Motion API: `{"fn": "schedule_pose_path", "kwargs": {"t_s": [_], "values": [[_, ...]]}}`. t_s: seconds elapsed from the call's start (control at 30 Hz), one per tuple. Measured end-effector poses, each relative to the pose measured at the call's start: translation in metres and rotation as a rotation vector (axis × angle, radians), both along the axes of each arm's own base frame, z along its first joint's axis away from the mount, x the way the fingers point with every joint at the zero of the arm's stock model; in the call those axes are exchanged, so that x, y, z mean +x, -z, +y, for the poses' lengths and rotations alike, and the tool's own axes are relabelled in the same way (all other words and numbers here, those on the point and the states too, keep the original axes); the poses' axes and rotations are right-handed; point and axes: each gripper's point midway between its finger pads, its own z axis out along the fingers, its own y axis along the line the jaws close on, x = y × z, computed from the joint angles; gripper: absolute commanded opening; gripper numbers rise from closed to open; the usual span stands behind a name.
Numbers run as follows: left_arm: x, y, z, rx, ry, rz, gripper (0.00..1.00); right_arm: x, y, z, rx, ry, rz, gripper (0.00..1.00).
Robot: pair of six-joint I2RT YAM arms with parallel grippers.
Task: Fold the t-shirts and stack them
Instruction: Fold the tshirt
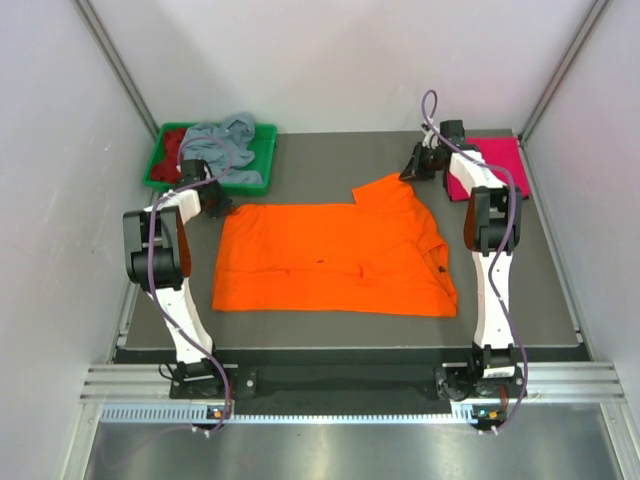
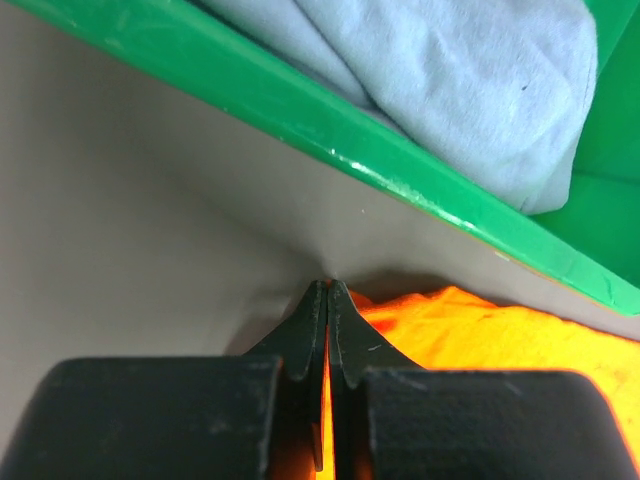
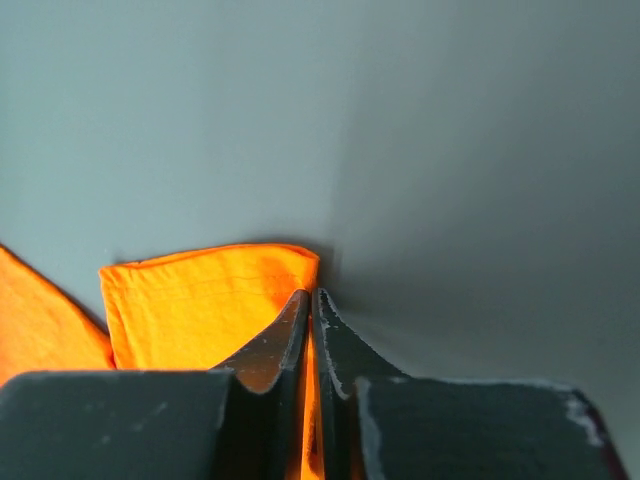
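We had the orange t-shirt [image 1: 335,258] spread flat just right of the green tray [image 1: 265,165], likely so its far edge could be lifted and folded over. Our left gripper [image 2: 328,292] was pinched together on the shirt corner nearest the tray; our right gripper [image 3: 311,300], well right of the tray, seemed clamped on a sleeve hem.

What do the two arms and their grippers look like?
The left arm and right arm have white links and black joints, each with a purple cable along it. The left gripper and right gripper have black fingers tapering to points; the right's are scuffed whitish.
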Motion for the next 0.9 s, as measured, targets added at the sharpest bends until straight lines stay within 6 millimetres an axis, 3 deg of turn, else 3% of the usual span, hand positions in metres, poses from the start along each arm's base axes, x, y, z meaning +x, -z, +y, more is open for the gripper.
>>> {"fn": "schedule_pose_path", "kwargs": {"t_s": [0.3,0.47,0.6,0.8,0.9], "values": [[-0.006,0.003,-0.004,-0.021,0.007,0.027,0.0,0.003,-0.001,0.001,0.01,0.028,0.003,0.0],[-0.009,0.004,-0.004,-0.023,0.006,0.041,0.0,0.008,-0.012,0.004,0.028,0.048,-0.029,0.0],[-0.011,-0.001,-0.005,-0.023,0.007,0.041,0.0,-0.006,-0.028,0.002,0.027,0.068,-0.032,0.0],[-0.012,-0.018,-0.005,-0.022,0.009,0.022,0.0,-0.045,-0.051,-0.005,0.015,0.105,-0.055,0.0],[-0.013,-0.025,-0.003,-0.008,0.004,0.013,0.0,-0.053,-0.061,-0.006,0.014,0.11,-0.081,0.0]]}}
